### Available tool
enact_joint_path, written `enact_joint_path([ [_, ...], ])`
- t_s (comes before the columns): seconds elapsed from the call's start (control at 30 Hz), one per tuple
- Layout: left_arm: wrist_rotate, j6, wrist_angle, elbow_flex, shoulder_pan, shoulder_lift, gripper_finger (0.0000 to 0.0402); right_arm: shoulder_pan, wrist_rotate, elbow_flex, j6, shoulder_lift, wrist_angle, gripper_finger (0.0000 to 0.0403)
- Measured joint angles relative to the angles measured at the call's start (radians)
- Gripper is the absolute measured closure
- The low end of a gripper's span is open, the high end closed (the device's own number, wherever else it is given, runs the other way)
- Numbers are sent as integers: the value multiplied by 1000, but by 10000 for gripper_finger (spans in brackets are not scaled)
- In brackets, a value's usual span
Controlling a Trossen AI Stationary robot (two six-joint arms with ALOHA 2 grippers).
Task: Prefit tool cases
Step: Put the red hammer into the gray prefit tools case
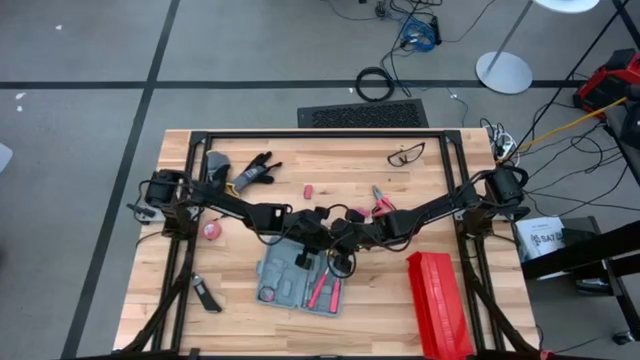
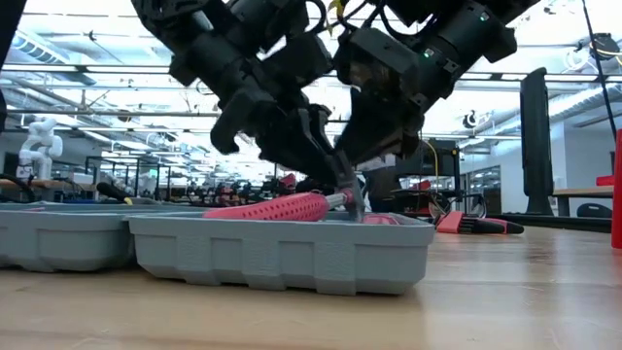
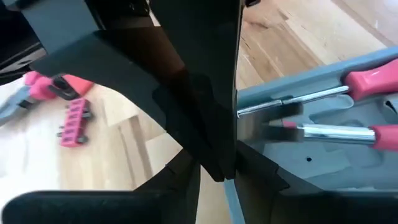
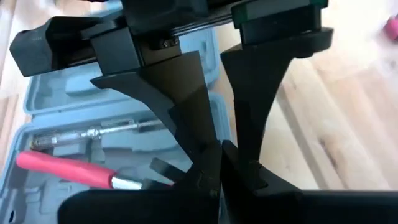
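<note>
- Case (image 2: 282,255) first, right up close in the low view: blue-grey tool case lying open and flat on the desk (image 1: 180,300), its ribbed outer wall facing us, a red-handled tool (image 2: 277,207) resting across its top.
- From above, the case (image 1: 283,284) sits near the middle of the desk toward the front edge, grey moulded slots showing, red-handled tools (image 1: 322,292) lying in its right part.
- Left hand (image 1: 318,243) is down at the case's back edge, over the upper right corner; its wrist view shows a dark finger (image 3: 211,124) against the case rim, beside a red-handled screwdriver and a red-handled hammer. Open or closed, I cannot tell.
- Right hand (image 1: 345,248) comes in right next to it, nearly meeting the left; in its wrist view the fingers (image 4: 186,93) taper together until the tips touch, pinched closed just above the case, and what sits between them is not clear.
- Long red ribbed box (image 1: 437,303) stands to the right of the case, near the front right corner.
- Small red bit holder (image 3: 73,118) and pliers (image 1: 381,203) lie on the wood behind the hands.
- Farther back: black glove (image 1: 255,171) at the left, safety glasses (image 1: 405,154) near the far edge.
</note>
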Motion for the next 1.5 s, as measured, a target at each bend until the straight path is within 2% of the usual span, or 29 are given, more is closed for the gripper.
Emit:
enact_joint_path([
  [0.13, -38, 3, -54, 0, -1, -56, 310, -1, 9, 5, 5, -28, -26, 403],
  [0.3, -99, 1, -170, 9, 4, -98, 310, 19, -7, -3, 127, -79, -177, 403],
  [0.4, -105, -1, -246, 6, 5, -95, 310, 35, -25, 0, 185, -66, -204, 403],
  [0.67, -63, -54, -465, 5, 11, -94, 311, 43, -15, 15, 174, -2, -162, 403],
  [1.0, -15, -81, -441, 5, 8, -91, 311, 16, -43, 64, 145, 94, -152, 403],
  [1.3, 25, -106, -413, 4, 6, -68, 311, 8, -41, 78, 106, 97, -162, 403],
  [1.5, 25, -109, -418, 4, 3, -74, 311, -4, -76, 78, 165, 91, -214, 403],
])
